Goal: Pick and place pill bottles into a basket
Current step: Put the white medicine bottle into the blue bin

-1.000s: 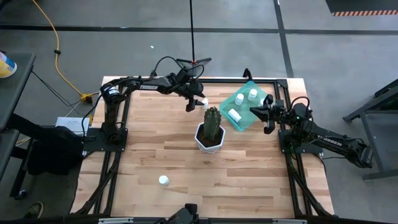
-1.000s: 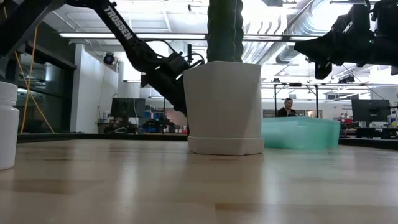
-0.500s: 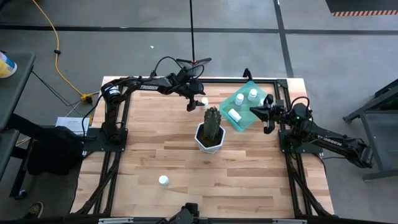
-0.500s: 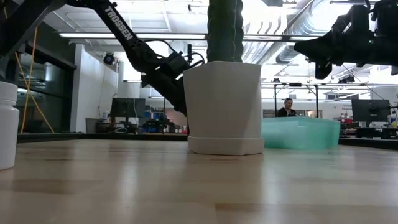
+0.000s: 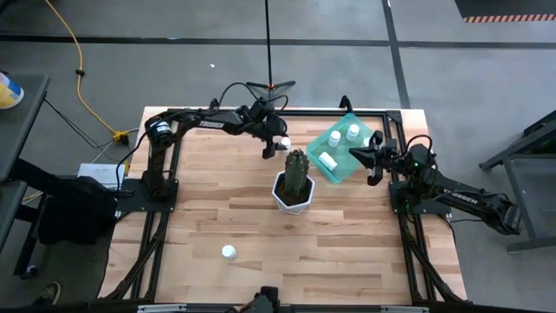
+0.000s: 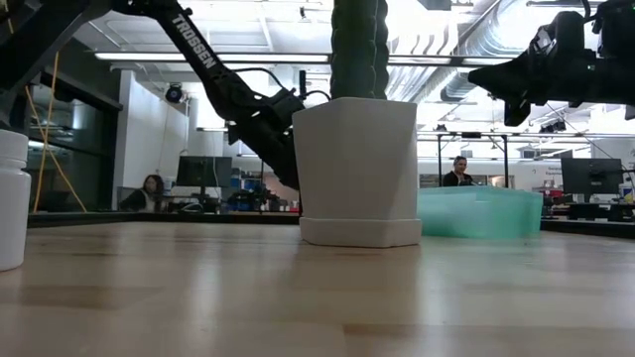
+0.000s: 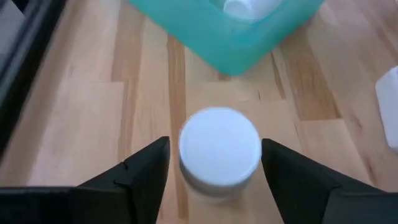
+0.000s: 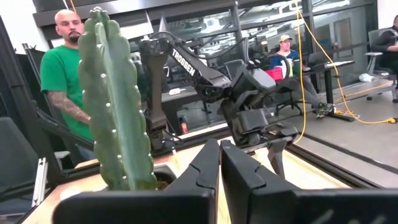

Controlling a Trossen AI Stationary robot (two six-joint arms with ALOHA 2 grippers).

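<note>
At the near left of the surface [image 5: 200,217], one pill bottle [image 5: 228,252] is seen standing alone, well apart from everything else. Further along, the left claw [image 5: 274,145] is held spread wide around a second pill bottle [image 7: 219,154], one finger on each side and a gap left on both, so nothing is gripped yet. This bottle stands upright at the far edge, beyond the cactus pot [image 5: 294,193] and left of the corner of the basket [image 5: 340,172].

Just right of it, four bottles are already found inside the teal basket. Beyond that, the right claw [image 5: 369,158] is kept pressed shut and empty, raised beside the basket's right side.

Several risks can be judged from here. If the fingers are closed off-centre, the smooth round bottle may be pushed sideways or tipped instead of clamped. If the lift is carried low, the basket wall may be struck. A swing toward the cactus could also be caused by a careless path.
</note>
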